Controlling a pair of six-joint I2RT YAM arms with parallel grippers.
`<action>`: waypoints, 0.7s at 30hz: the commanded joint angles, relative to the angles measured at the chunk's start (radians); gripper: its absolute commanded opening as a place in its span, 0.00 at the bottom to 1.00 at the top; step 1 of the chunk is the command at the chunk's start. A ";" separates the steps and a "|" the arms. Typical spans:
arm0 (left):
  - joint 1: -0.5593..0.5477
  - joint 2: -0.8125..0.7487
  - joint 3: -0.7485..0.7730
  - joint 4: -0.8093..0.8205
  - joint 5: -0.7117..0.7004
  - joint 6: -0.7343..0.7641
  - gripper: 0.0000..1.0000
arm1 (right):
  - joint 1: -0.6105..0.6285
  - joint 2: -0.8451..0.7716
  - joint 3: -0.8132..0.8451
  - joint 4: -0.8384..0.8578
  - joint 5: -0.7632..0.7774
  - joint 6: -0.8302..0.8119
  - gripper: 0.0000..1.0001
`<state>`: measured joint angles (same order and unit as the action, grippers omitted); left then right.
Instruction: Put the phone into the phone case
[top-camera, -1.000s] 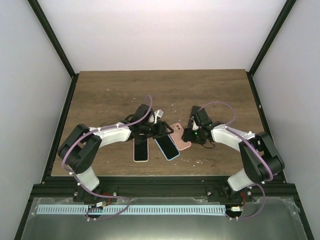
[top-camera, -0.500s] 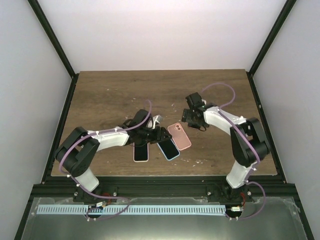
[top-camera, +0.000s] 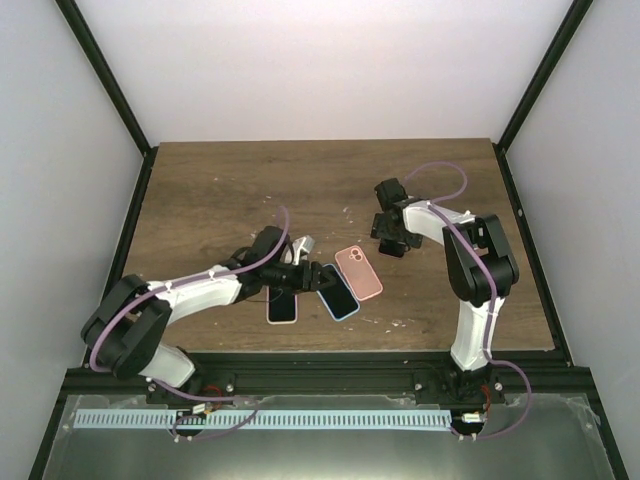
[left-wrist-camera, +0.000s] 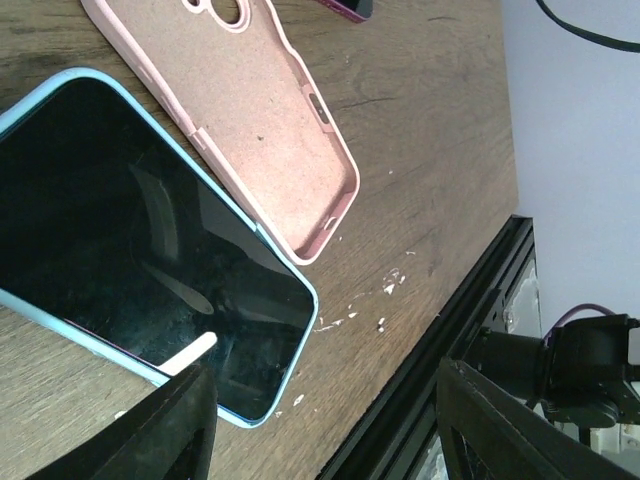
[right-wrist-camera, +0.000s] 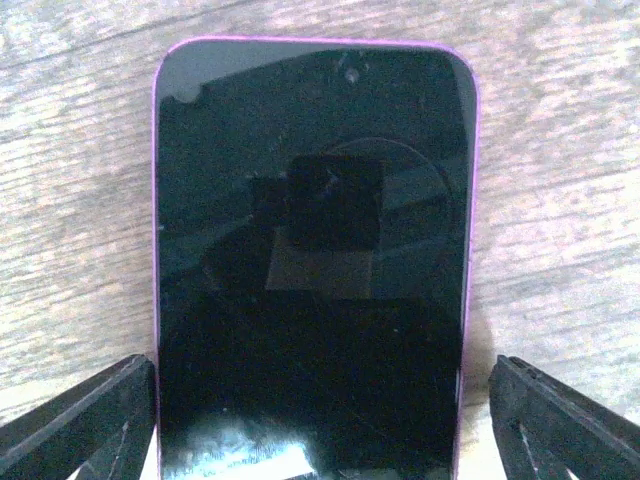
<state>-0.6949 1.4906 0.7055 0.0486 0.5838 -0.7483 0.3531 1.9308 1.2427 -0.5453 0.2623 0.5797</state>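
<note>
An empty pink phone case lies inside up at the table's middle. Just left of it is a blue-edged phone, screen up. My left gripper hangs open above that phone's far end, with nothing between its fingers. A purple-edged phone lies screen up farther right; in the top view my right gripper covers most of it. My right gripper is open, one finger on each long side of the purple phone, which rests flat on the wood.
A third phone with a pale edge lies left of the blue one, partly under my left arm. White flecks dot the wood near the black front rail. Black frame posts stand at the table's sides.
My right gripper has left the pink case, gone back and right to the purple phone, and opened wide. My left gripper has shifted a little toward the near side and opened slightly.
</note>
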 joint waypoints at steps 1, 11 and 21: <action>-0.005 -0.049 -0.013 -0.026 -0.020 0.032 0.62 | -0.011 0.039 0.033 0.020 -0.025 -0.046 0.90; -0.005 -0.016 0.062 -0.072 -0.094 0.054 0.62 | -0.018 0.056 -0.007 0.037 -0.026 -0.076 0.77; 0.003 0.203 0.284 -0.109 -0.152 0.073 0.62 | -0.032 -0.069 -0.149 0.075 -0.078 -0.107 0.69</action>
<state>-0.6956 1.6268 0.9329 -0.0467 0.4587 -0.6952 0.3321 1.8992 1.1648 -0.4263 0.2237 0.4911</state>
